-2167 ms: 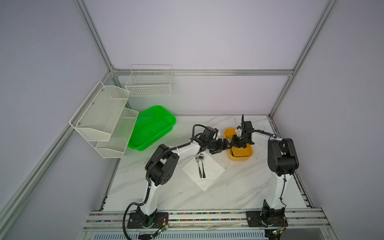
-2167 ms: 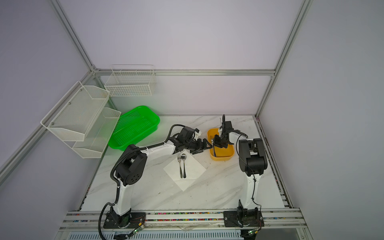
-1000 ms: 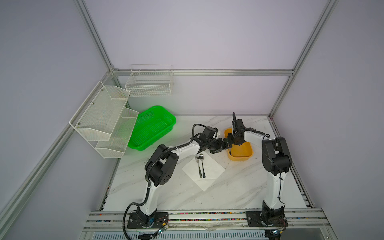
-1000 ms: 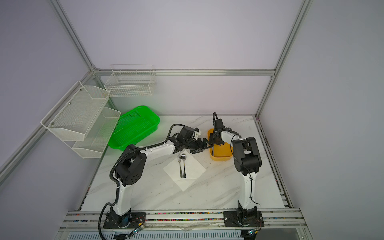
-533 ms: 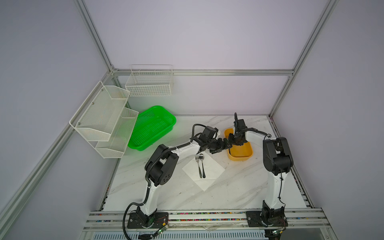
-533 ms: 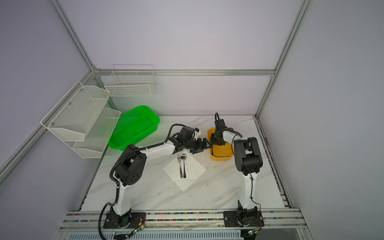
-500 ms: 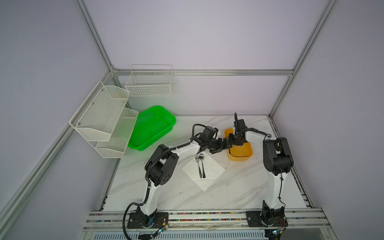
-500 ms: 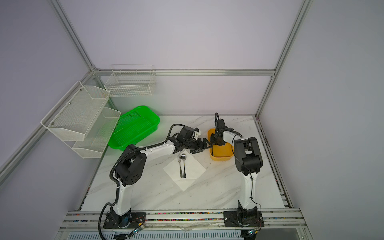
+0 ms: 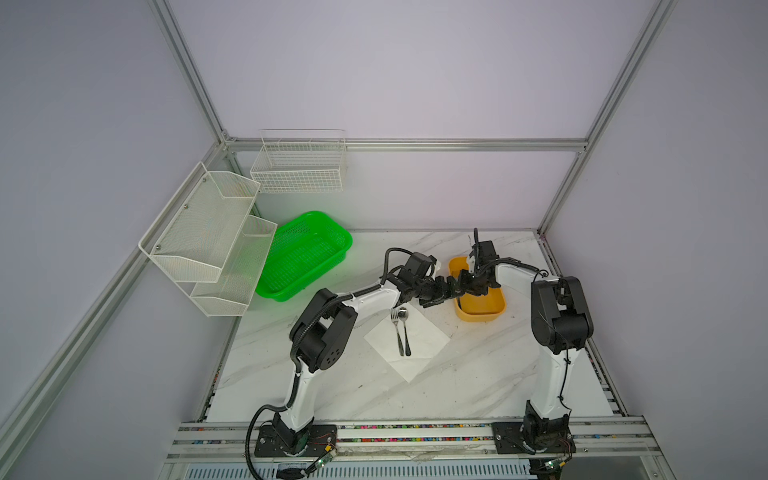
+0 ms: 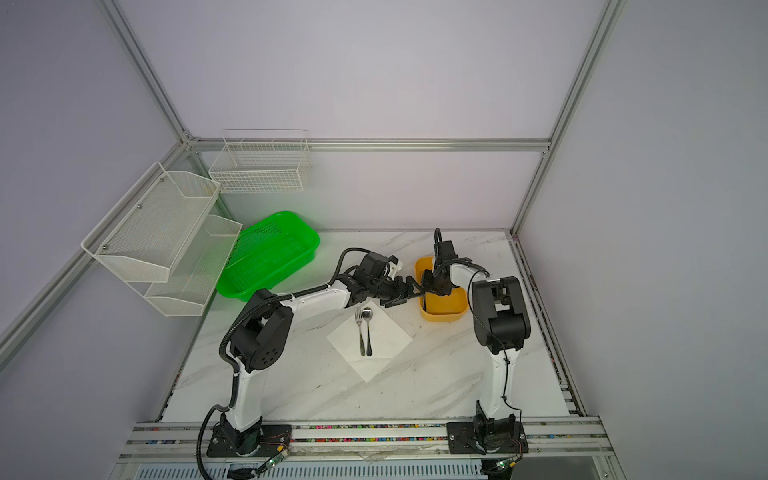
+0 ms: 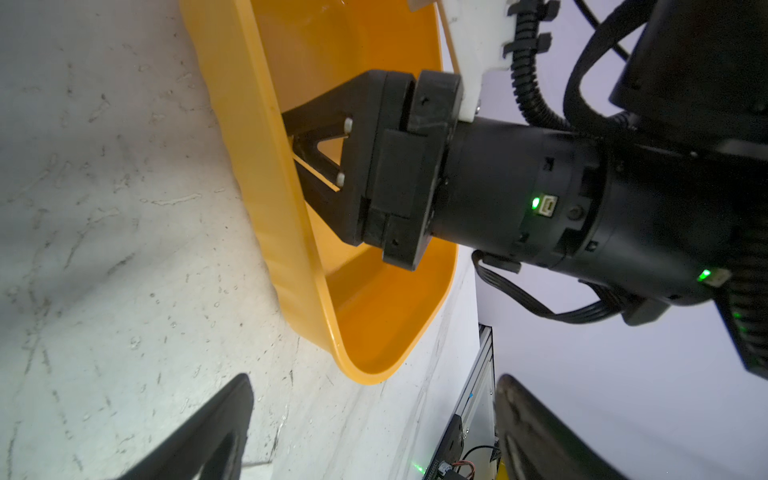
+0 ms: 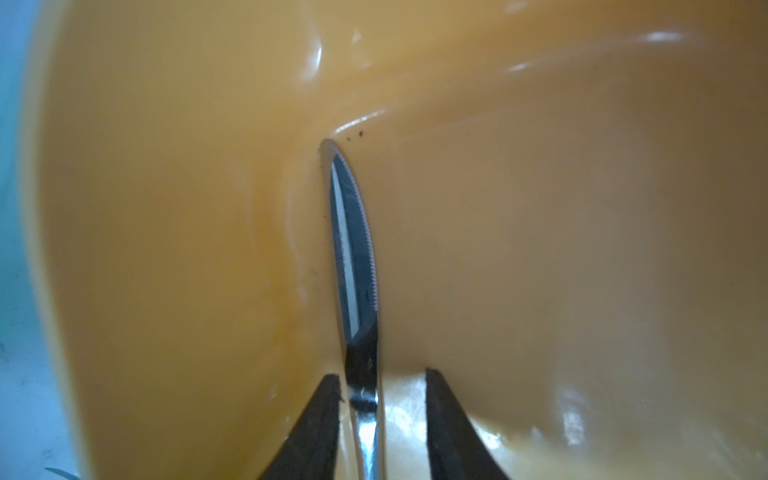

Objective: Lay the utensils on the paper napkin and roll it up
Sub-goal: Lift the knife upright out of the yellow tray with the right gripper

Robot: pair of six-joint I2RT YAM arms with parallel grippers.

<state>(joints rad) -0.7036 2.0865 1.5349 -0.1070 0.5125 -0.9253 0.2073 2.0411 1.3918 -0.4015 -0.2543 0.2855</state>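
- The yellow tub (image 9: pixel 482 318) (image 10: pixel 442 316) (image 11: pixel 266 208) stands on the marbled surface (image 9: pixel 478 374), toward its far right side. I place everything else from it.
- Inside the tub lies a knife (image 12: pixel 353 257) with a toothed edge. Its rounded tip is pushed into the fold where the tub's floor meets its wall.
- The right arm (image 9: pixel 557 307) bends over the tub and reaches its jaws down inside.
- The right jaws stand a little apart, with the knife's handle between them.
- One dark finger (image 12: pixel 316 428) sits just beside the metal, and I cannot tell whether it touches. The other finger leaves a clear gap, so the knife is not clamped.
- The left arm (image 9: pixel 374 297) stretches across to the tub's left wall. The left jaws hang wide apart just outside that wall, above the surface, gripping nothing.
- The paper napkin (image 9: pixel 424 345) (image 10: pixel 386 336) lies flat and corner-on, nearer the arm bases than the tub and to its left. It is near the tub but apart from it.
- On the napkin a fork (image 9: pixel 397 332) (image 10: pixel 360 332) and a spoon (image 9: pixel 405 332) (image 10: pixel 368 328) lie side by side. Their heads point toward the far wall and their handles toward the arm bases. The spoon is on the tub's side.
- A green basket (image 9: pixel 305 257) sits well to the left of the tub, beyond the left arm.
- Behind and above the green basket, a white wire basket (image 9: pixel 299 174) hangs on the back wall. A two-tier mesh shelf (image 9: pixel 208 232) hangs on the side wall, and both are off the surface.
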